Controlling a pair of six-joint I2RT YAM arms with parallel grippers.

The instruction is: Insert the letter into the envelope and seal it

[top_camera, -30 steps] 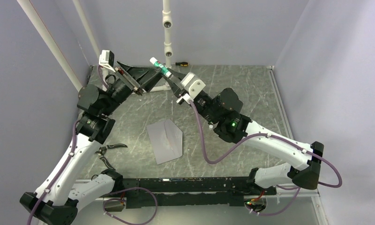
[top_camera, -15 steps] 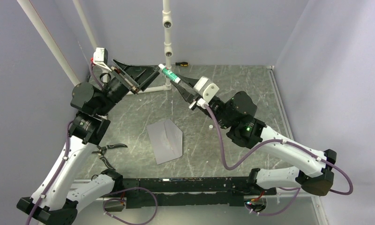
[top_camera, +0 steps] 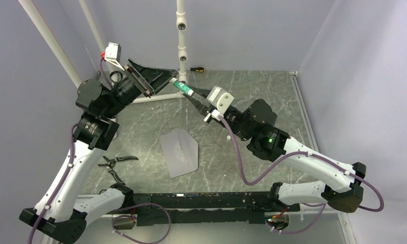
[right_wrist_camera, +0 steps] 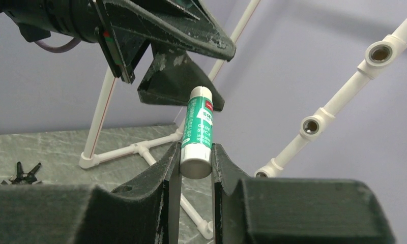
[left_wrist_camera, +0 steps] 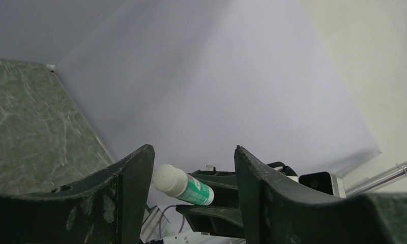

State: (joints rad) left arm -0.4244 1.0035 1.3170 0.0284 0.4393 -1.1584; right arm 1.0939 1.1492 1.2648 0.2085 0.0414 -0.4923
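Note:
The light grey envelope (top_camera: pixel 179 151) lies flat on the table's middle. The tan-orange letter is not in view. My right gripper (top_camera: pixel 192 95) is raised at the back and shut on the base of a green glue stick (top_camera: pixel 182 88) with a white cap; the right wrist view shows its fingers (right_wrist_camera: pixel 196 152) clamping the stick (right_wrist_camera: pixel 199 127). My left gripper (top_camera: pixel 167 80) is open and faces it. In the left wrist view the white cap (left_wrist_camera: pixel 170 179) sits between my open left gripper (left_wrist_camera: pixel 194 152), close to one finger, with no grip on it.
A white pipe frame (top_camera: pixel 181 30) stands at the back, its foot on the table (right_wrist_camera: pixel 140 149). A screwdriver (top_camera: pixel 196 69) lies by the back wall. Black pliers (top_camera: pixel 115 161) lie left of the envelope. Lilac walls close in on three sides.
My right gripper has carried the glue stick a little right and down. My left gripper has turned a little, its open fingers still at the stick's cap. The envelope has not moved.

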